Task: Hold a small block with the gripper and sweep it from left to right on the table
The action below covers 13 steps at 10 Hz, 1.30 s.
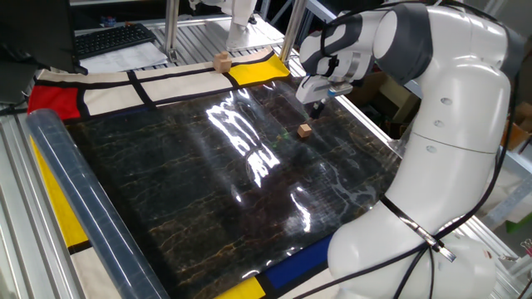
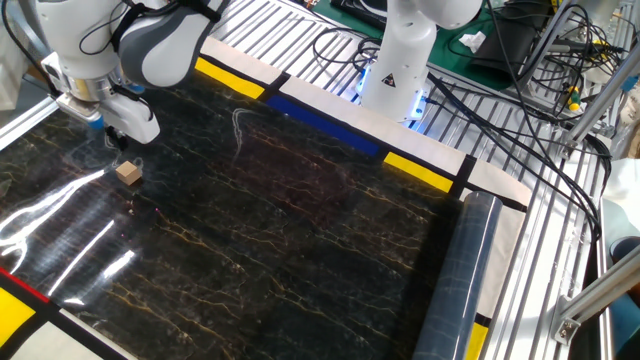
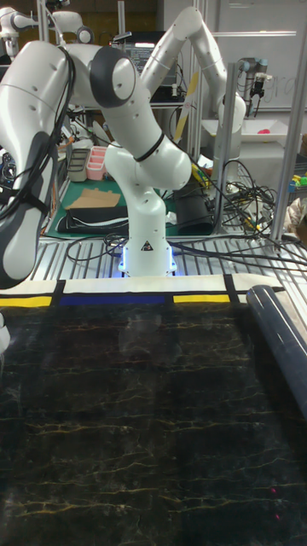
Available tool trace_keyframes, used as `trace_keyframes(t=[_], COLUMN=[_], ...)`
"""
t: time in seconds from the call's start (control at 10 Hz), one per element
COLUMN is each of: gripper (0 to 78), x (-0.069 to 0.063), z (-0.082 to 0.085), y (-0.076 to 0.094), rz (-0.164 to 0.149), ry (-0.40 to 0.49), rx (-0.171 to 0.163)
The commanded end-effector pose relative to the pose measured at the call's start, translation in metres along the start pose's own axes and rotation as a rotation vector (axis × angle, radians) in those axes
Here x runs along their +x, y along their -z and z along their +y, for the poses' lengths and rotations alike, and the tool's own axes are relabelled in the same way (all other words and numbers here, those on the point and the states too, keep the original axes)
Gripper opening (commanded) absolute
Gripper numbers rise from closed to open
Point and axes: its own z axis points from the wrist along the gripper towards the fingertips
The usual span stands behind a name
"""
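Observation:
The small block (image 1: 305,129) (image 2: 126,172) is a tiny tan cube lying on the glossy black table (image 1: 166,191) (image 2: 300,220), near its right edge in one fixed view. My gripper (image 1: 317,105) (image 2: 117,140) hangs just above and slightly behind the block, not touching it. Its black fingers point down closed together and hold nothing. The tall fixed view shows the table (image 3: 153,409) and part of my white arm at the left edge; block and gripper are out of that picture.
A slightly larger pale wooden cube (image 1: 221,61) rests on the cloth border at the back. A clear plastic roll (image 1: 75,191) (image 2: 455,290) (image 3: 286,341) lies along one table edge. A second white robot base (image 2: 395,60) (image 3: 145,230) stands beyond the border.

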Motion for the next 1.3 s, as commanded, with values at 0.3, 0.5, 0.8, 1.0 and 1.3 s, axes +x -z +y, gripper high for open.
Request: trace_keyframes(t=[0.3,0.5,0.8,1.0,1.3], gripper=[0.0,0.0,0.0,0.0,0.0], x=[-0.001,0.000,0.000,-0.002,-0.004], z=[-0.001,0.002,0.004,0.006,0.006], y=[0.001,-0.008,-0.012,-0.022,-0.025], rz=[0.000,-0.005,-0.006,-0.004,-0.005], ry=[0.004,-0.009,-0.009,-0.021,-0.018], rx=[0.000,0.003,0.004,0.004,0.001])
